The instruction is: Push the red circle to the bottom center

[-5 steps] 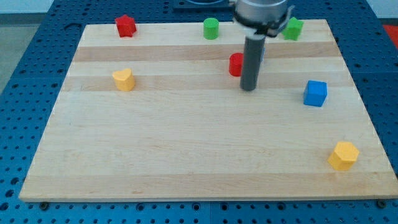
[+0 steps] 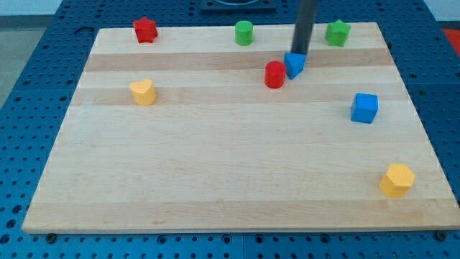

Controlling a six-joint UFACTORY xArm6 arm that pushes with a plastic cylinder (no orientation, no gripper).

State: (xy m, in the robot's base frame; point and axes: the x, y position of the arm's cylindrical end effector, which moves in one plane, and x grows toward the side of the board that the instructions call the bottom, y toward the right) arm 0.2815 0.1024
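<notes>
Standing at the far side of the worktop [image 2: 215, 180], my tip [image 2: 301, 54] is seen at the top edge of a small blue block [image 2: 294, 65]. No jaws are carried by the tool; it is a plain rod, nothing pinched. The red circle [image 2: 274, 75] lies at about 8 o'clock from my tip, touching the blue block. Judged from this, a spot behind the circle is wanted for a push toward 6 o'clock.

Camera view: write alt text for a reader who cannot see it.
My tip sits at the top edge of a small blue block, which touches the red circle on its right, in the upper middle of a wooden board. Six other coloured blocks are scattered around.
</notes>
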